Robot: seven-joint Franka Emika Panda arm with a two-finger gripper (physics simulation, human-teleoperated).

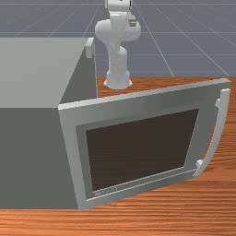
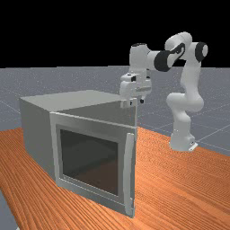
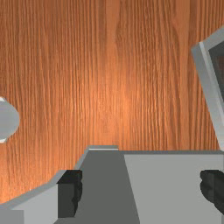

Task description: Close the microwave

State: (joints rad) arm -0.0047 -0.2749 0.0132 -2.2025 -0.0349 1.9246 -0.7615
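Microwave body [image 1: 41, 73] sits at the front view's 9 to 10 o'clock, door [image 1: 67, 143] swung well open, its handle [image 1: 219, 133] at 3 o'clock. Gripper [image 2: 134, 102] is at approx 2 o'clock from the body in the far view, near its open side; in the wrist view the fingers stand wide apart w/ nothing pinched btwn them. Main risk, I'd say: the claw is on the door's inner side, so pressing on that face prob. opens it wider; closing needs a push on the outer, handle side, back twd the arm. Getting round the free edge could go wrong too: too low & the hand clips the door top, too tight & a finger snags the handle. Dropping straight down may catch the body's upper edge, b/c the fingers look to be over or v. near it (exact height: can't tell). A push too close to the hinge would want more force & might shove the whole unit, if it's not fixed. Surface: orange-brown wood table [image 2: 179, 179], streaky grain, running under the door's sweep; arm base [image 2: 182, 141] at the far view's 4 o'clock. Room: grey floor [image 2: 213, 108] w/ pale grid lines, black backdrop at 12.
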